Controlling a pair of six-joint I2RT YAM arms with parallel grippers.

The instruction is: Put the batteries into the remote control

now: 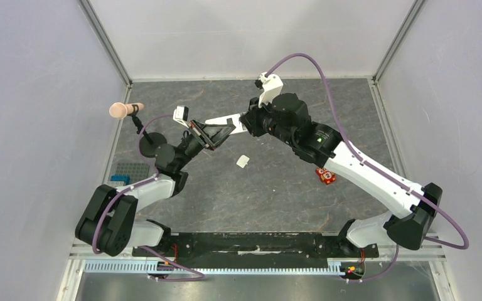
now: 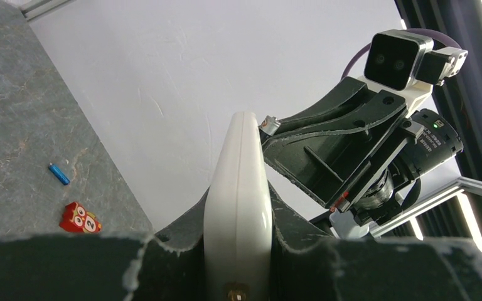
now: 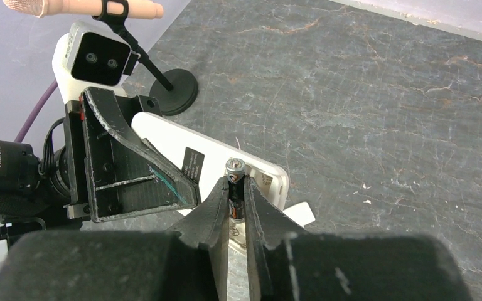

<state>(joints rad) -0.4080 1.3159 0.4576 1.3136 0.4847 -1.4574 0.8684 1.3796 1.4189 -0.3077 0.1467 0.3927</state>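
Left gripper (image 2: 237, 210) clamps remote control (image 2: 238, 157); right gripper (image 3: 236, 185) holds battery (image 3: 235, 170) at its edge.

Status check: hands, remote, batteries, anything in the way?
Left hand shut on remote control. Right hand shut on dark battery, at remote's back. Blue battery on table. No obstruction seen.

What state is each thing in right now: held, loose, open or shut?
remote control: held aloft, clamped by its front and back faces.
left gripper: shut on the remote control.
dark battery: gripped, close to the remote control.
right gripper: shut on the dark battery.
blue battery: lying loose.
white cover piece: lying loose.
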